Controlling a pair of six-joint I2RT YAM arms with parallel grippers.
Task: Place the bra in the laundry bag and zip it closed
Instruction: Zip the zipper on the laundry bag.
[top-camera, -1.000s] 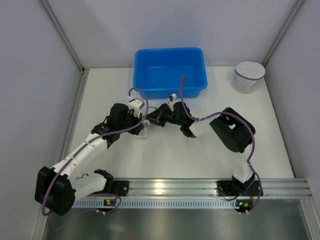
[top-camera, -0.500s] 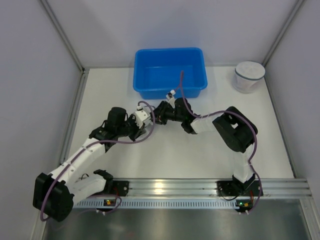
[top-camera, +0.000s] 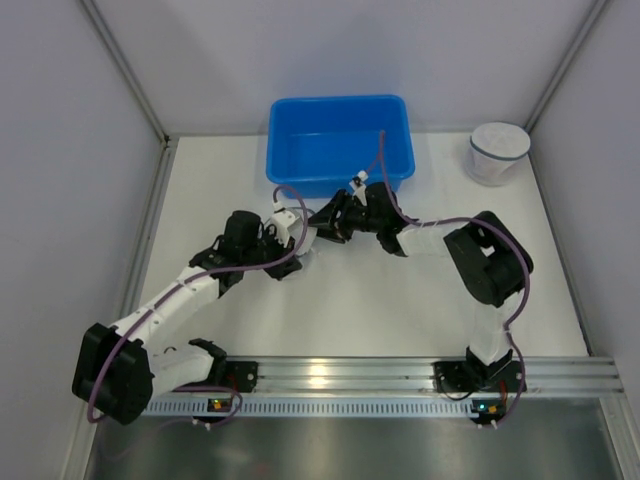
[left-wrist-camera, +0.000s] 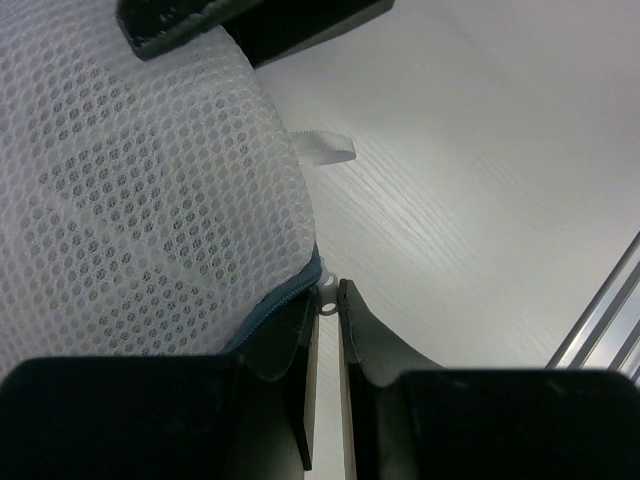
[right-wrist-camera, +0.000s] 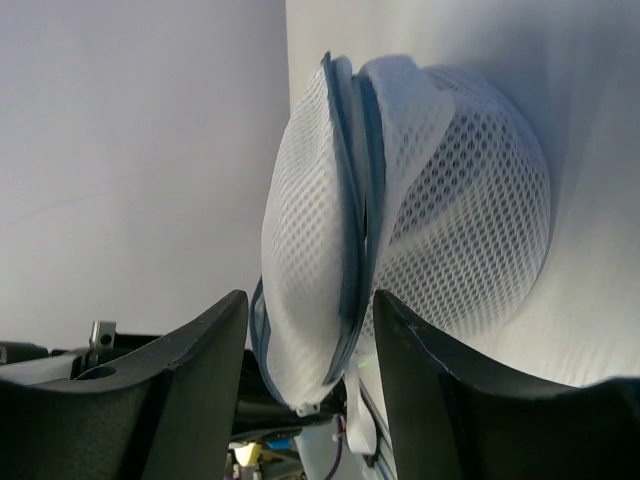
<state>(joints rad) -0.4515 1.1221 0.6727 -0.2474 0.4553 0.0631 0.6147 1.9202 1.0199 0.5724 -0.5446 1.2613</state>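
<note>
Well, from above, both arms reached into the middle of the table (top-camera: 350, 310), their tips meeting just below the blue bin (top-camera: 340, 140) at the upper centre of the frame. A white tub (top-camera: 497, 150) stood well apart at the upper right.

The mesh bag (right-wrist-camera: 450, 200) lay between the two grippers, and in the overhead view they mostly hid it. In the left wrist view it filled the upper left of the frame, with a small white loop (left-wrist-camera: 325, 148) sticking out of its side towards the middle. At the bottom centre the left gripper (left-wrist-camera: 331, 298) was clenched on the white zip pull (left-wrist-camera: 324, 303), its jaws nearly together with the pull pinched between them, right at the end of the blue zip.

In the right wrist view the bag stood on edge, bulging to the right, with the blue zip (right-wrist-camera: 350, 200) running down its middle. The right gripper (right-wrist-camera: 310, 300) was released: its dark jaws stood spread, one on each side of the bag's lower edge.

Whether the bra lay inside the mesh, I could not tell.
</note>
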